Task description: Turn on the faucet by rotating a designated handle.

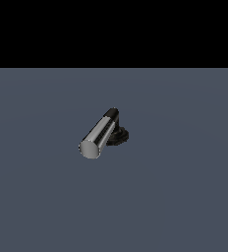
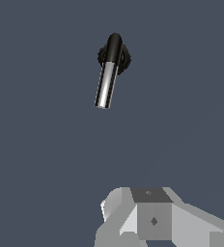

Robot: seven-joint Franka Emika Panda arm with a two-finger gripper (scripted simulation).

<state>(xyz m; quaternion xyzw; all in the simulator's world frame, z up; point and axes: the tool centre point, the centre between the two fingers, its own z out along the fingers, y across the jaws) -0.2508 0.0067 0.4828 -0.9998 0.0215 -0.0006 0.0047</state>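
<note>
The faucet point(image 1: 117, 134) sits mid-desk point(image 1: 185, 197), its handle point(image 1: 97, 137) jutting toward the exterior view's left. The tool point(image 2: 150, 219) hangs well apart; whether released or clenched cannot be told. It should probably approach the handle's free end and push sideways.

The faucet point(image 1: 117, 134) stands alone on the grey floor point(image 1: 185, 197), its handle point(image 1: 98, 135) angled toward the exterior view's left.

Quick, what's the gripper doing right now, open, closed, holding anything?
Gripper: only part of its body shows in the wrist view, so the jaws cannot be told as open or shut. It is apart from the handle and holds nothing visible.
</note>
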